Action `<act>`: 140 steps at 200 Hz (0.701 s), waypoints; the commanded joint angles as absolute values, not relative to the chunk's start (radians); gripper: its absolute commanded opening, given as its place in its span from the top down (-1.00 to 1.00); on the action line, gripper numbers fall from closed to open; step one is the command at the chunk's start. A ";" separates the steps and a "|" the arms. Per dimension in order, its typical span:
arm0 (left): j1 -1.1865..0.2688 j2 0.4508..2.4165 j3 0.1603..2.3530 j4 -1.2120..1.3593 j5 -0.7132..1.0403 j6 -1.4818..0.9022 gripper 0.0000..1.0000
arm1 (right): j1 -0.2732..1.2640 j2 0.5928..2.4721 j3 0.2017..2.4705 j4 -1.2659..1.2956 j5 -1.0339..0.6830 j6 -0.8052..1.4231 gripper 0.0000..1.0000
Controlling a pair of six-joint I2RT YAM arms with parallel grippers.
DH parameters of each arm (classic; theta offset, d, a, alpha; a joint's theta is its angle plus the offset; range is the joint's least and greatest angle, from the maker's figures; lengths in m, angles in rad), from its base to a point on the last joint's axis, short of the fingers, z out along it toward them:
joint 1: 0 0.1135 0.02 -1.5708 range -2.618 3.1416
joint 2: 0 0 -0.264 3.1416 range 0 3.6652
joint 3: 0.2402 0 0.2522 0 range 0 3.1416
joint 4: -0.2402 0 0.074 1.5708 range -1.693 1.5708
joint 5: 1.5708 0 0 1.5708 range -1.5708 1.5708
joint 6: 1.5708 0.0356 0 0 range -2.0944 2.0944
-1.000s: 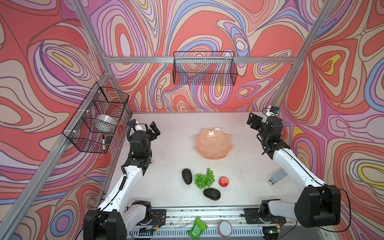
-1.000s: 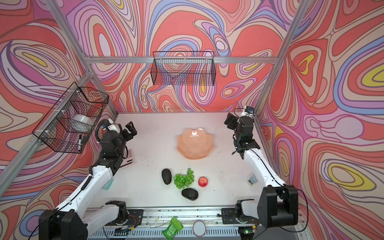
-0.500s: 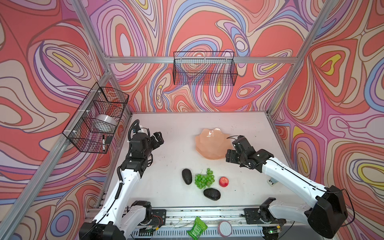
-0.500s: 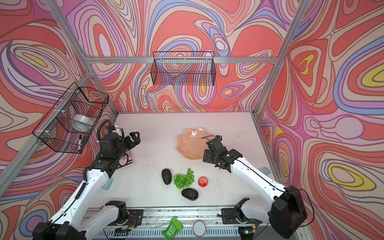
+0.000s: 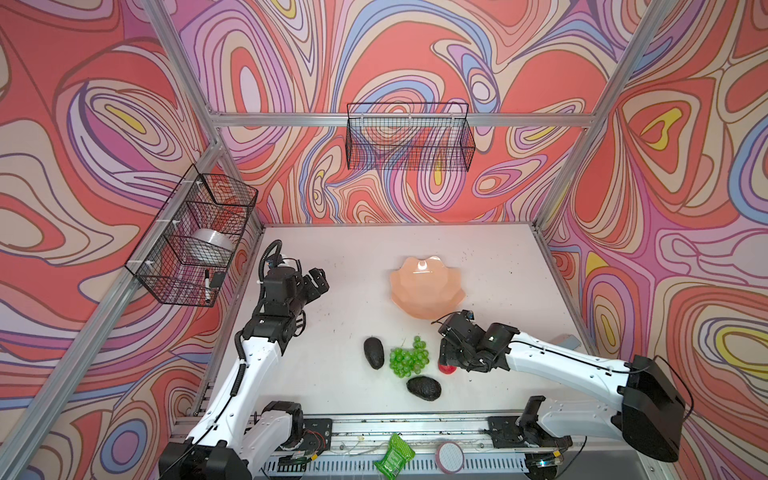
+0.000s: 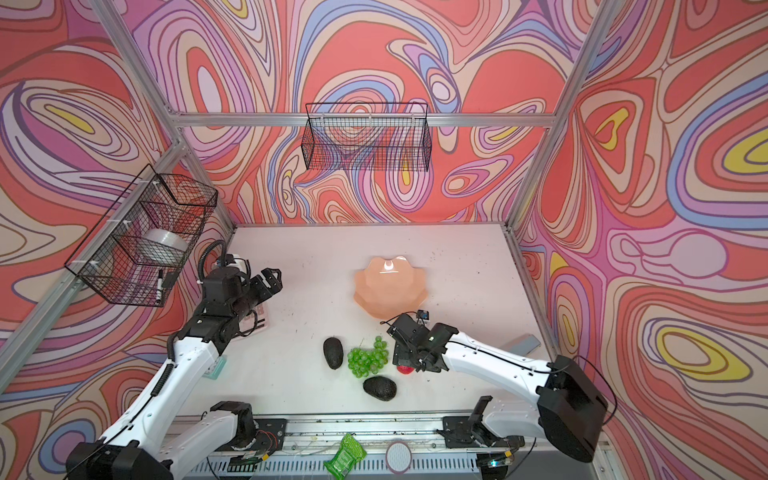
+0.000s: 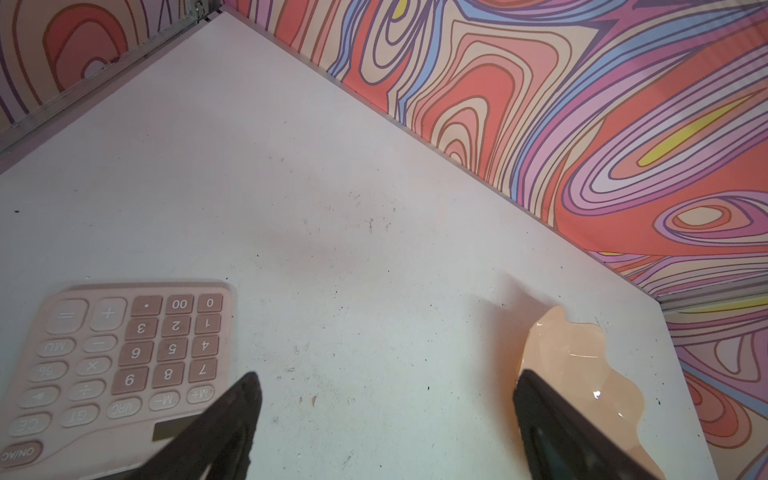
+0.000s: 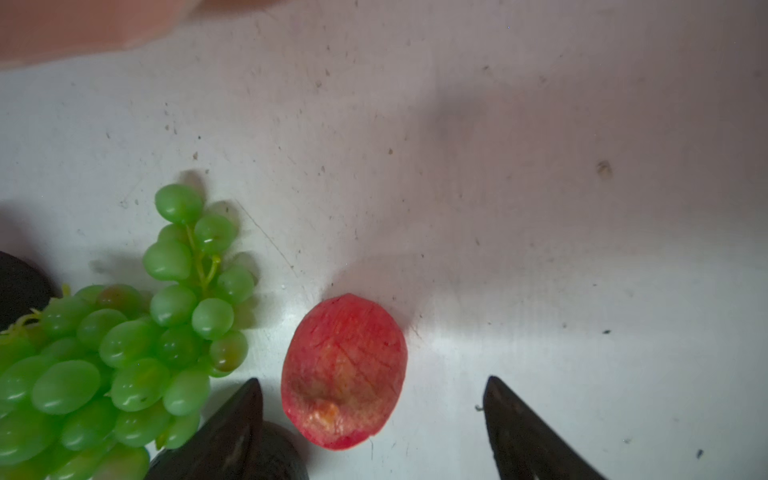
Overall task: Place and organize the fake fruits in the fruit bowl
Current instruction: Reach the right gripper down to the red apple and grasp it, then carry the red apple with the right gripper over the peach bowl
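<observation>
White counter [image 5: 353,257] carried everything. Peach-pink fruit bowl [image 5: 426,286] sat mid-counter; all the fruit lay in front of it. Both jaw pairs were spread, gripping nothing: left end effector [image 5: 318,282] hung over bare counter left of the bowl, and right end effector [image 8: 372,381] straddled the apple [image 8: 345,372]. Grapes [image 5: 409,357] lay between the left avocado [image 5: 373,352] and the front avocado [image 5: 424,388], with the apple just right of the grapes.

Avocado [image 5: 373,352] L of grapes [image 5: 408,362], apple [image 8: 344,372] R, bowl [image 5: 428,300] behind.
</observation>
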State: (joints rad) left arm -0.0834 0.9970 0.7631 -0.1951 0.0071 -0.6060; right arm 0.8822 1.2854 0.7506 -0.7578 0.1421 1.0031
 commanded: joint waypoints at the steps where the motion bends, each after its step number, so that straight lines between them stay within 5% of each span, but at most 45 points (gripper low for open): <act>1: -0.083 0.980 0.772 -0.234 -0.001 -0.608 -0.91 | 0.919 1.348 0.759 -0.693 0.131 1.062 -0.71; 40: -0.083 0.979 0.770 -0.236 -0.002 -0.605 -0.91 | 0.934 1.413 0.756 -0.673 0.154 1.100 -0.57; 94: -0.083 0.995 0.768 -0.250 -0.012 -0.608 -0.92 | 0.934 1.411 0.756 -0.713 0.225 1.113 -0.04; 140: -0.084 0.999 0.772 -0.258 -0.009 -0.606 -0.92 | 0.933 1.336 0.864 -0.900 0.384 1.043 0.11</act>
State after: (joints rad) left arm -0.0834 0.9966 0.7631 -0.2352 -0.0002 -0.6060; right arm 0.9306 1.4006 0.7696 -0.7567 0.2344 1.0927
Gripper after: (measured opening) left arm 0.958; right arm 0.526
